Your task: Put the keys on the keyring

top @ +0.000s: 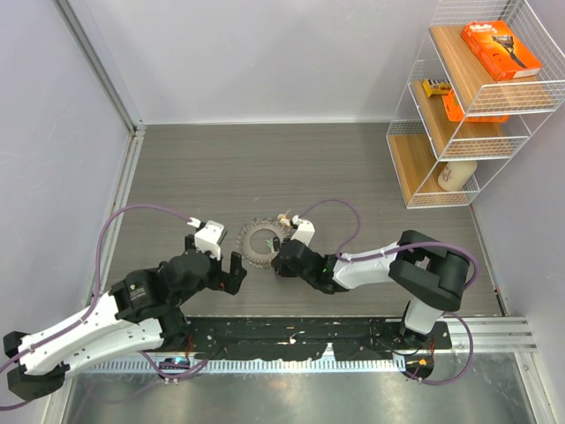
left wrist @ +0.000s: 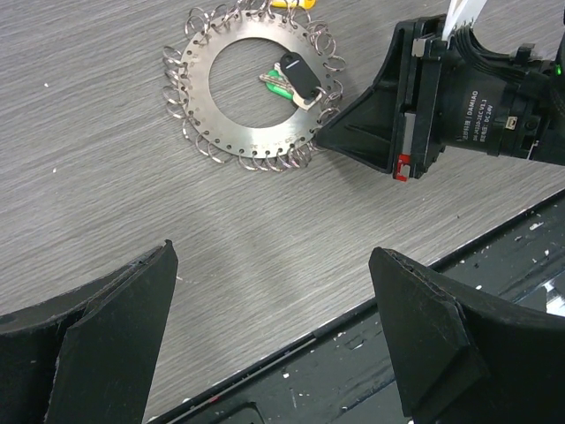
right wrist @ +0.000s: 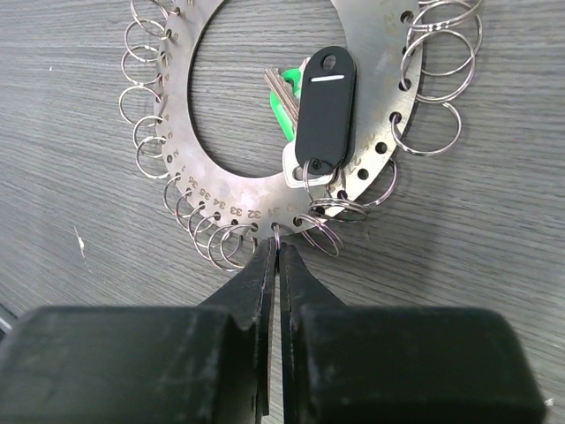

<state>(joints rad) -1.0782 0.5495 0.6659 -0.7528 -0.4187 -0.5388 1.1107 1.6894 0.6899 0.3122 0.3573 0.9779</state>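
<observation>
Here the right gripper (right wrist: 276, 252) pinches the keyring (right wrist: 238, 194) rim (keys (right wrist: 282, 88) partly hidden).

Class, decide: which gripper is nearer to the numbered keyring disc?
Right. The right gripper is shut on a split ring at the edge of the keyring disc; the left gripper hangs open off to its left, not touching.

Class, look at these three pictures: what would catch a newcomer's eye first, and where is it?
A flat silver keyring lies on the table, with keys, one black-headed, across its opening. The right gripper is shut on one small loop at the keyring's near edge. The left gripper hangs open beside it.
</observation>
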